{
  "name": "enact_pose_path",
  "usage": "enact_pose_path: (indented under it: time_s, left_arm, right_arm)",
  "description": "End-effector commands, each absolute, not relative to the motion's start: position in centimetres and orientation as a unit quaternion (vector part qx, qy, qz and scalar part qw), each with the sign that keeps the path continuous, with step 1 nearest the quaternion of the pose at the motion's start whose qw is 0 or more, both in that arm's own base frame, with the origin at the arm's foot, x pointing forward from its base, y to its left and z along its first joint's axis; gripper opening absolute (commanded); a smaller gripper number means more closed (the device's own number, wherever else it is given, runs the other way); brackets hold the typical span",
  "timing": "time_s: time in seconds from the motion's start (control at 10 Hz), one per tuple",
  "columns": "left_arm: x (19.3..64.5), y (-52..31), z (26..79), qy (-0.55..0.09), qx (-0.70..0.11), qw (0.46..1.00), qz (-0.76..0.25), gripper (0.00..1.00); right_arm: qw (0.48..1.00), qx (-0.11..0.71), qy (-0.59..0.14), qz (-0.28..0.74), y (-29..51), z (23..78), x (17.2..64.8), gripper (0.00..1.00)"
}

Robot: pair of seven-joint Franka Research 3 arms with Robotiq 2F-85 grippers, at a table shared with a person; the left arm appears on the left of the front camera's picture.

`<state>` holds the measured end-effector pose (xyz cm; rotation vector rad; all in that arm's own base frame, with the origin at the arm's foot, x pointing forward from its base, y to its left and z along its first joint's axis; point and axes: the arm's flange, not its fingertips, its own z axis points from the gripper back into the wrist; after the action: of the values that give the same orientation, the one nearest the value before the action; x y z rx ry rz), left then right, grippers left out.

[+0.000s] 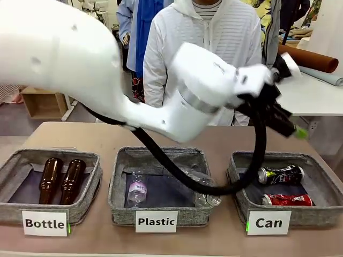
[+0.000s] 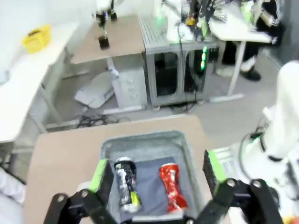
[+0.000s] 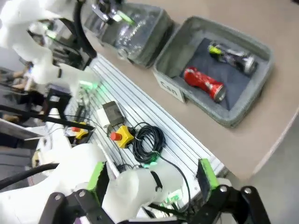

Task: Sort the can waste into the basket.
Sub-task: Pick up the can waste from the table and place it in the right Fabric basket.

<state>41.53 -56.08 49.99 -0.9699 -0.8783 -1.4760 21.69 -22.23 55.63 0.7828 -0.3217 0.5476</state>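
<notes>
left hand [image 2: 156, 175] above basketed cans [image 2: 147, 184]

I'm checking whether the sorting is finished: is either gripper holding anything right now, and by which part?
Nothing is held. The left gripper and the right gripper are both open and empty; the red can and black can lie in the Can basket.

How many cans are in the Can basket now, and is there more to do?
Both cans lie inside the Can basket: the dark can and the red can. The left gripper hangs open and empty above them. No can is seen outside the basket, so the sorting looks done.
</notes>
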Motion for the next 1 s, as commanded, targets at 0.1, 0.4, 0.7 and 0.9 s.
enact_pose_path:
  time_s: [0.1, 0.4, 0.7, 0.9]
  left_arm:
    - [38.8, -38.6, 50.8, -0.358, -0.495, 0.539, -0.580, 1.00]
    - [38.5, -25.3, 50.1, -0.396, -0.488, 0.597, -0.499, 1.00]
    - [41.7, -11.8, 50.5, -0.320, -0.538, 0.672, -0.395, 1.00]
    - [44.9, -4.1, 47.5, -0.270, -0.600, 0.696, -0.289, 1.00]
  right_arm:
    - [0.850, 0.417, -0.151, 0.285, -17.2, 56.1, 28.0, 1.00]
    - [0.806, 0.473, -0.171, 0.312, -10.1, 55.4, 34.8, 1.00]
    - [0.760, 0.548, -0.155, 0.314, -2.6, 52.0, 37.5, 1.00]
    - [0.747, 0.581, -0.183, 0.267, 1.8, 48.3, 39.1, 1.00]
